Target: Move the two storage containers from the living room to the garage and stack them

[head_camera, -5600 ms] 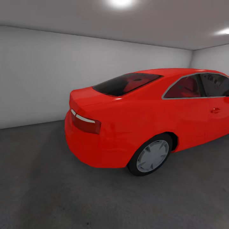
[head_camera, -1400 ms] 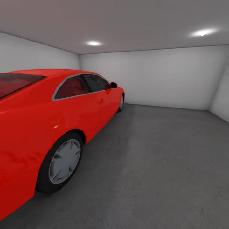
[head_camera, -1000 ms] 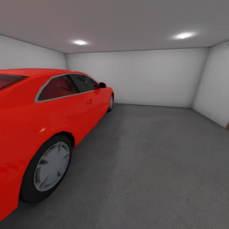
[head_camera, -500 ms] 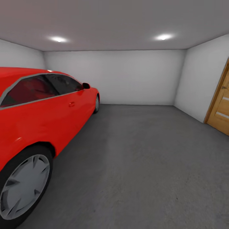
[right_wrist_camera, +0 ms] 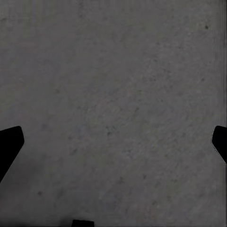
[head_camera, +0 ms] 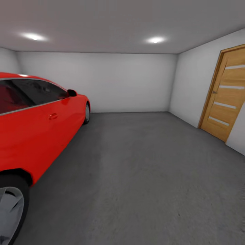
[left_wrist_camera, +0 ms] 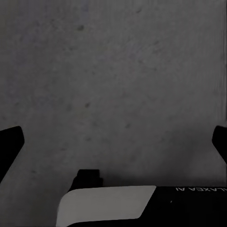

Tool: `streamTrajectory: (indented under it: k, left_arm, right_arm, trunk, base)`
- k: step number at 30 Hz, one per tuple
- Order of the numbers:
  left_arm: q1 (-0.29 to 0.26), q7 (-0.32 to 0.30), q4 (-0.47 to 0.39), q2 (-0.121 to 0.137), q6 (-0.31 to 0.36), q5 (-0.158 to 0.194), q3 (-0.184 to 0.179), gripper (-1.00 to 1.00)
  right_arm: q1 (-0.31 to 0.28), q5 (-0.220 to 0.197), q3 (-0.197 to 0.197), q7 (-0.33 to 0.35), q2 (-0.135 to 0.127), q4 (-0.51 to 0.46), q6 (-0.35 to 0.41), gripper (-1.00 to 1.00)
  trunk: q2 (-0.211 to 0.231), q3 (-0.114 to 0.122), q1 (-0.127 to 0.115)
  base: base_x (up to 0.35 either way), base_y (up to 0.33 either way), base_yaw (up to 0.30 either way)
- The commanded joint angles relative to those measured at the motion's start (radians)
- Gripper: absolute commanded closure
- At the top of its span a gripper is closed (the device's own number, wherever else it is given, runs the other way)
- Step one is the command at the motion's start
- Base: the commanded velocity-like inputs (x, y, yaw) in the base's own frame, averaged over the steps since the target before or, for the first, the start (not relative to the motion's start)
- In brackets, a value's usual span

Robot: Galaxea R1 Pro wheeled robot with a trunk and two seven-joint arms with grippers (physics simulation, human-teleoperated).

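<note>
Now garage: red car (head_camera: 37,126) left, wooden door (head_camera: 224,98) right; left gripper (left_wrist_camera: 113,142), right gripper (right_wrist_camera: 113,142) spread, empty.

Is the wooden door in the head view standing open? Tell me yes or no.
No: the wooden door sits shut in its frame on the white wall, right of the red car.
</note>
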Motion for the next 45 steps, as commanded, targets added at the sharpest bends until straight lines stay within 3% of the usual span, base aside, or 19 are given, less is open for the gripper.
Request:
streamTrajectory:
  k: [1,39,45]
  left_arm:
    - [0.001,0.003,-0.004,0.000,0.007,-0.001,0.001,-1.00]
    - [0.001,0.004,-0.004,0.003,0.007,-0.001,0.001,-1.00]
    - [0.001,0.004,-0.004,0.013,0.007,0.001,0.001,-1.00]
  right_arm:
    - [-0.001,0.007,0.000,0.000,0.000,0.001,-0.003,-1.00]
    - [-0.001,0.007,0.000,0.000,0.000,0.001,-0.003,-1.00]
    - [-0.001,0.007,0.000,0.000,0.000,0.001,-0.003,-1.00]
  trunk:
    - [0.000,-0.001,0.001]
    - [0.000,-0.001,0.001]
    - [0.000,-0.001,0.001]
  base:
    - [0.325,0.000,-0.283]
    - [0.325,0.000,-0.283]
    - [0.327,0.000,-0.274]
